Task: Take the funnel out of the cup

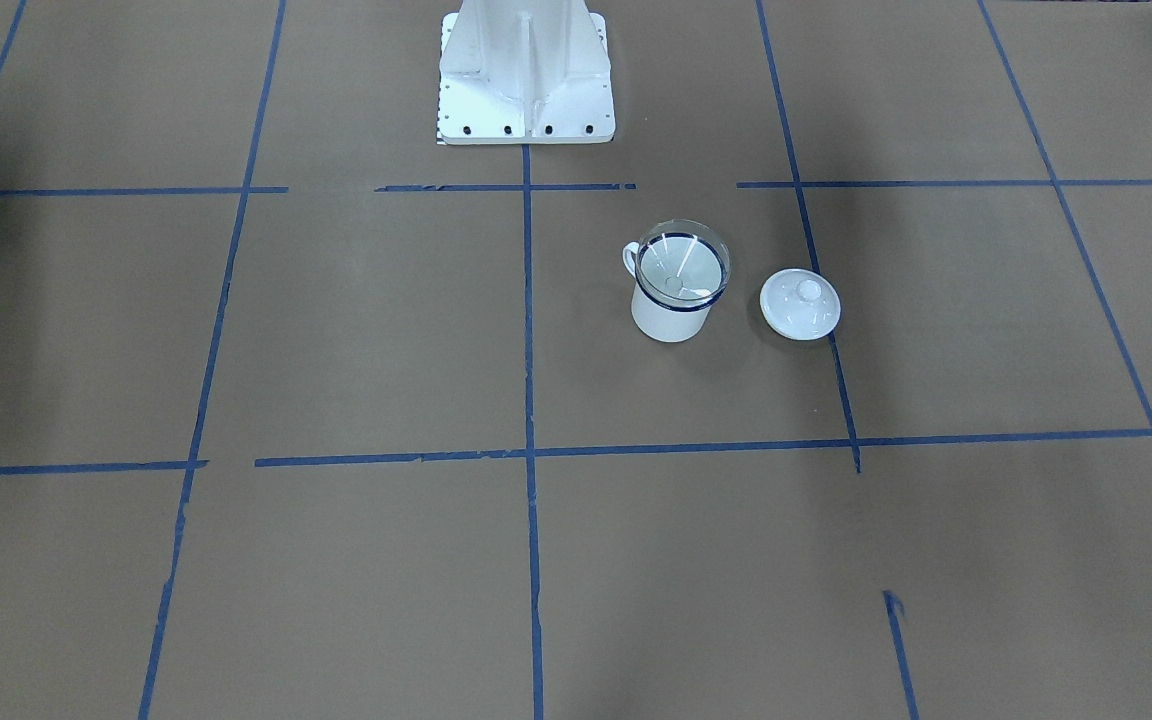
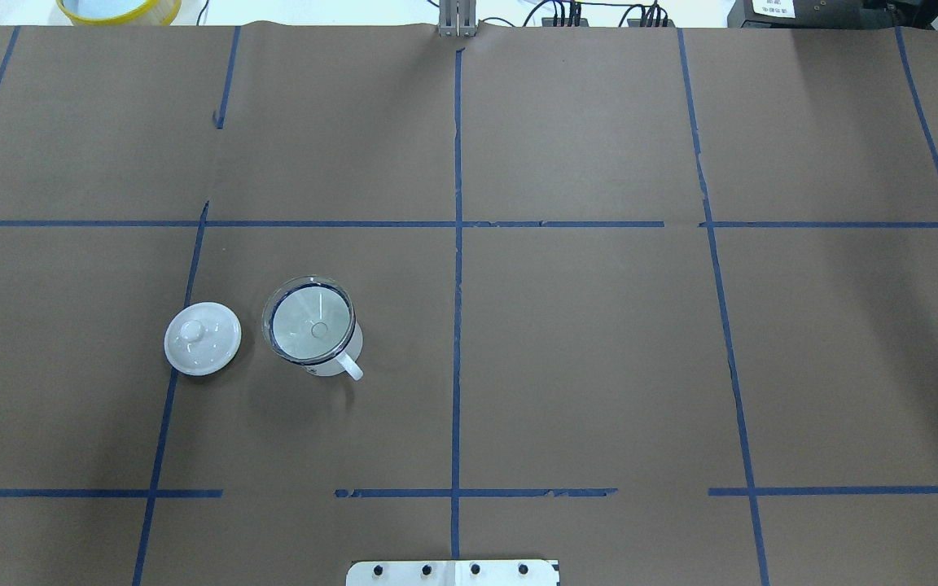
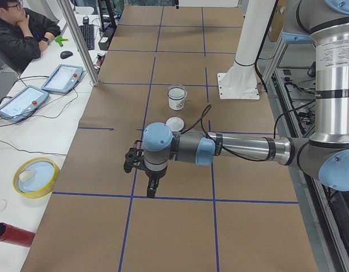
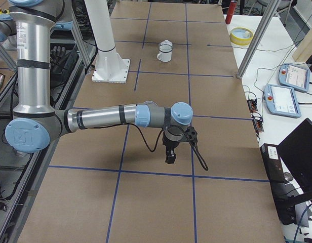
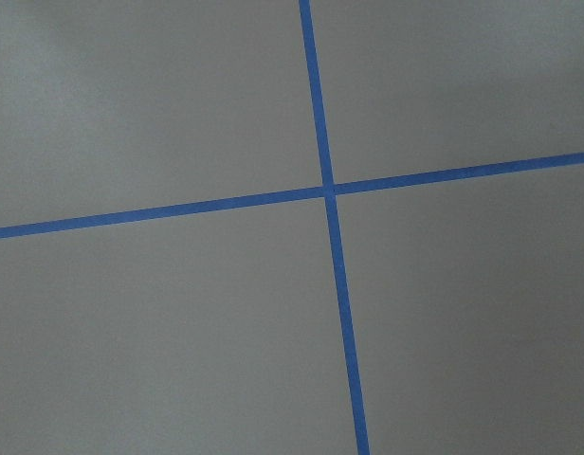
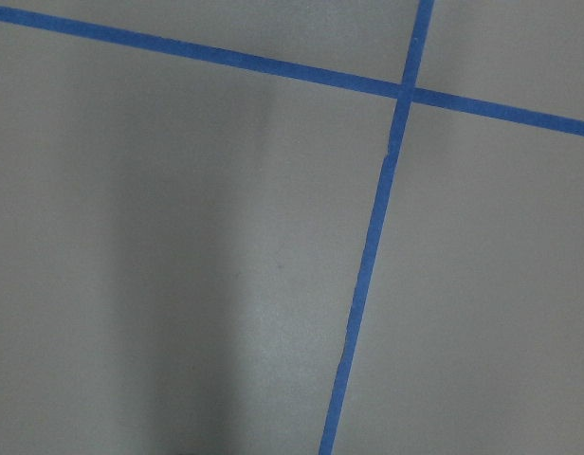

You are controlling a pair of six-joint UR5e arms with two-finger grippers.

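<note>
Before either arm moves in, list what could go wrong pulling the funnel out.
1. The funnel is clear and seated in the cup, rims close together; a pinch may catch both and lift or tip the cup.
2. The lid lies close beside the cup, apart from it; an approach from that side could knock it.

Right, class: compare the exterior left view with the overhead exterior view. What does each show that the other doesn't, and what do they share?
Only exterior left: the left arm reaching over the table with its tool pointing down, and a seated person at the desk. Only overhead: a look straight down into the funnel, to its stem hole. Both: the funnel seated in the cup, with the lid beside it, not touching.
</note>
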